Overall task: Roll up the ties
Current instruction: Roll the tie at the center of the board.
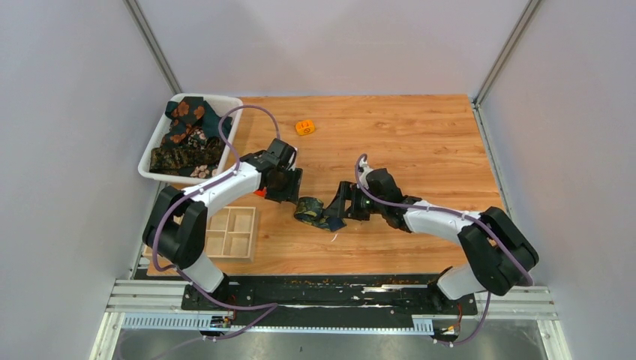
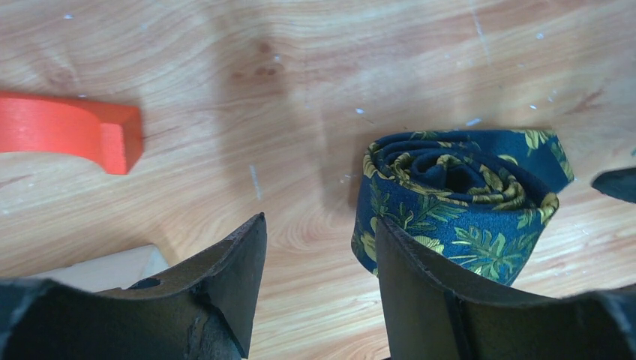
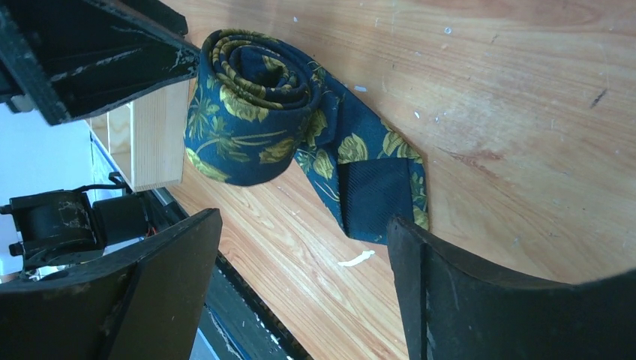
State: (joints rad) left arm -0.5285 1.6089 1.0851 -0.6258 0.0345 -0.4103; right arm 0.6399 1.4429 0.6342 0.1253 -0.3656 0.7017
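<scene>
Mid-table, between the two grippers, sits the navy tie [image 1: 315,211], wound into a tight upright coil. Its last stretch is not wound in: the flat end lies loose on the wooden table [image 1: 420,150], trailing off the roll toward the right arm. So this one looks nearly rolled, tail left to tuck.

Left gripper [image 2: 321,225]: fingers spread, bare wood between them, one finger just beside the coil, nothing held. Right gripper [image 3: 304,221]: fingers wide apart, tie lying beyond the tips, not pinched.

Left to do, by my read: more ties [image 1: 187,139] piled unrolled in the white bin [image 1: 146,161] at the far left corner, dark green with orange and pinkish blooms. Count unclear, a crumpled heap.

Materials: tie fabric is smooth woven cloth, navy with yellow-green leaf and flower print, plain dark ribbed lining showing at the loose end. Coil layers are snug, spiral visible from above. Table is glossy wood grain, with small white specks. A light wood divided tray [image 1: 232,232] sits near the left arm, an orange cube [image 1: 304,127] further back, and a red plastic piece [image 2: 75,127], matte and curved, beside the left gripper.
</scene>
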